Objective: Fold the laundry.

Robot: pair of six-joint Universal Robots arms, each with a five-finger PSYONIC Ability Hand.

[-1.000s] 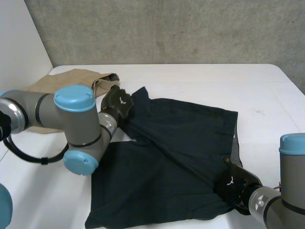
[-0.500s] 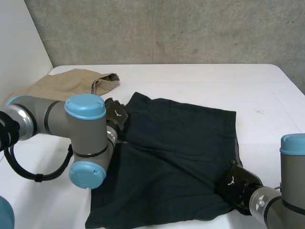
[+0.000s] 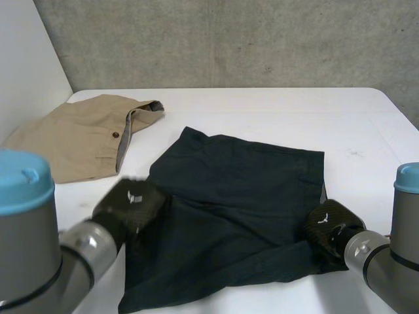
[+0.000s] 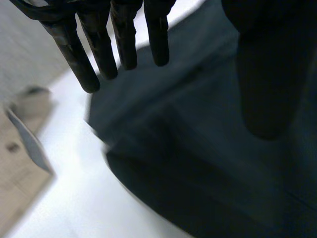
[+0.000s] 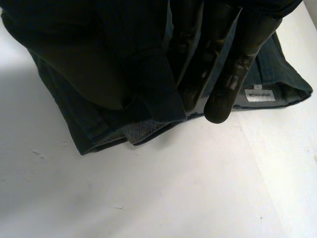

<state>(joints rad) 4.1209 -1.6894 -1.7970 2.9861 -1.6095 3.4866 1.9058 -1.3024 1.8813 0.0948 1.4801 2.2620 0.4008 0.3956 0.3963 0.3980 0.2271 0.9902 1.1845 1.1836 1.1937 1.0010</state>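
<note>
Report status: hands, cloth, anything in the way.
Left hand open, above dark shorts' left edge. Right hand pinching their near right corner. Tan shorts far left, not in the way.

The head camera looks down from above and behind onto the white table [image 3: 262,108]. The wrist cameras look closely along the left hand [image 4: 124,34] and the right hand [image 5: 233,64]; all three share the dark shorts [image 3: 242,196].
</note>
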